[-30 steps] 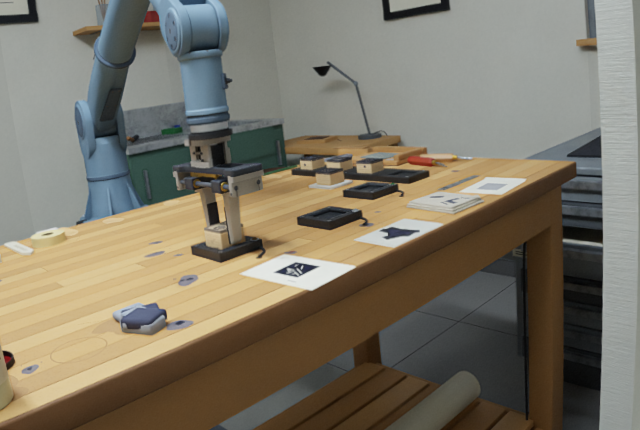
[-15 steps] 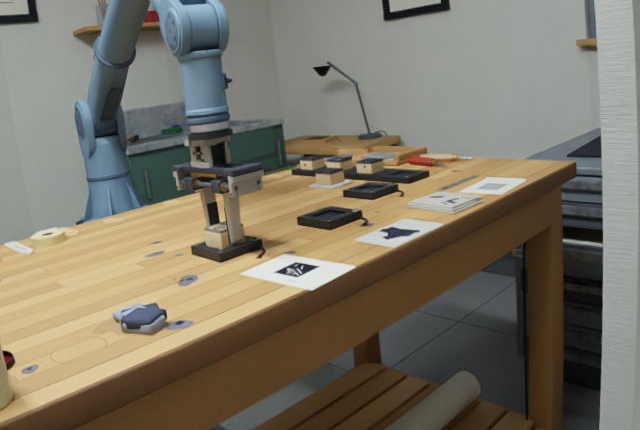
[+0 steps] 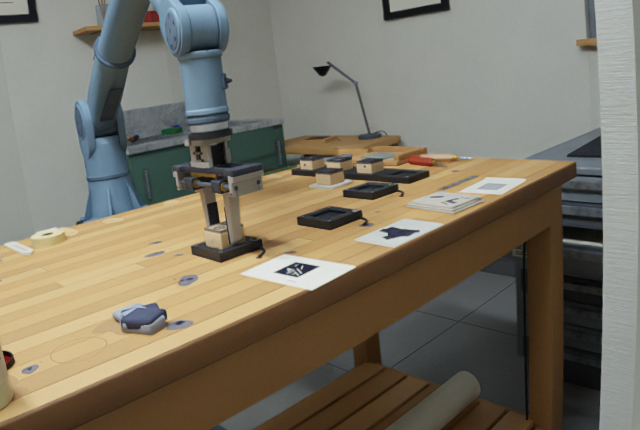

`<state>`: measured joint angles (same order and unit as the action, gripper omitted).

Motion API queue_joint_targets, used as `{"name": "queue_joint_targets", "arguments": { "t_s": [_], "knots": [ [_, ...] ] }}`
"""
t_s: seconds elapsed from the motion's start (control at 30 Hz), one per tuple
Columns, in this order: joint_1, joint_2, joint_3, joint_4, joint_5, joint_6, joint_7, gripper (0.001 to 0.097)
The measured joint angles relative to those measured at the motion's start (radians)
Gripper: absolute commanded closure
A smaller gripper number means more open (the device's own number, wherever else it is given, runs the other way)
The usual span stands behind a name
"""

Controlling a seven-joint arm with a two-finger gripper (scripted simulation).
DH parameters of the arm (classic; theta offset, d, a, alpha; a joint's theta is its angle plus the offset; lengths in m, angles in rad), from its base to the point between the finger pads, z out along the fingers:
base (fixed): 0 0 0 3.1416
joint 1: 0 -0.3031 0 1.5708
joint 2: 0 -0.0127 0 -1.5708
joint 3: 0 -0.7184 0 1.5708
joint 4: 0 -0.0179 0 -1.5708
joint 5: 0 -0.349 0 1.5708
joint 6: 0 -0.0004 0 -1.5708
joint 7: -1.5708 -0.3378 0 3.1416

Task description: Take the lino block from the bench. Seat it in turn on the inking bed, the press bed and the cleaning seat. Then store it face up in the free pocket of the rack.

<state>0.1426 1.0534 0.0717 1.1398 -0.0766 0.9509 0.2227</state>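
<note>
The lino block (image 3: 217, 235) is partly hidden between the fingers. It is a small pale wooden block and it sits in the nearest black seat (image 3: 226, 248) on the bench. Two more black seats stand further along: a middle one (image 3: 329, 217) and a far one (image 3: 370, 190). Behind them the black rack (image 3: 385, 173) holds similar blocks, with one more block (image 3: 330, 176) on a pale plate in front. My gripper (image 3: 223, 237) stands upright over the nearest seat and is closed on the lino block.
A stack of prints (image 3: 444, 201) lies near the far seats. Printed sheets (image 3: 298, 271) (image 3: 398, 233) lie along the front edge. A grey pad (image 3: 141, 318) lies near left. A tape roll (image 3: 48, 237) lies at the far left.
</note>
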Motion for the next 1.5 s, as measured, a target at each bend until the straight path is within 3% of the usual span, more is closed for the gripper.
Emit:
{"name": "queue_joint_targets", "arguments": {
  "t_s": [0.23,1.5],
  "knots": [
    [0.000,0.000,0.000,0.000,0.000,0.000,0.000,0.0321],
    [-0.001,-0.025,0.002,-0.021,0.001,0.046,-0.001,0.0321]
  ]
}}
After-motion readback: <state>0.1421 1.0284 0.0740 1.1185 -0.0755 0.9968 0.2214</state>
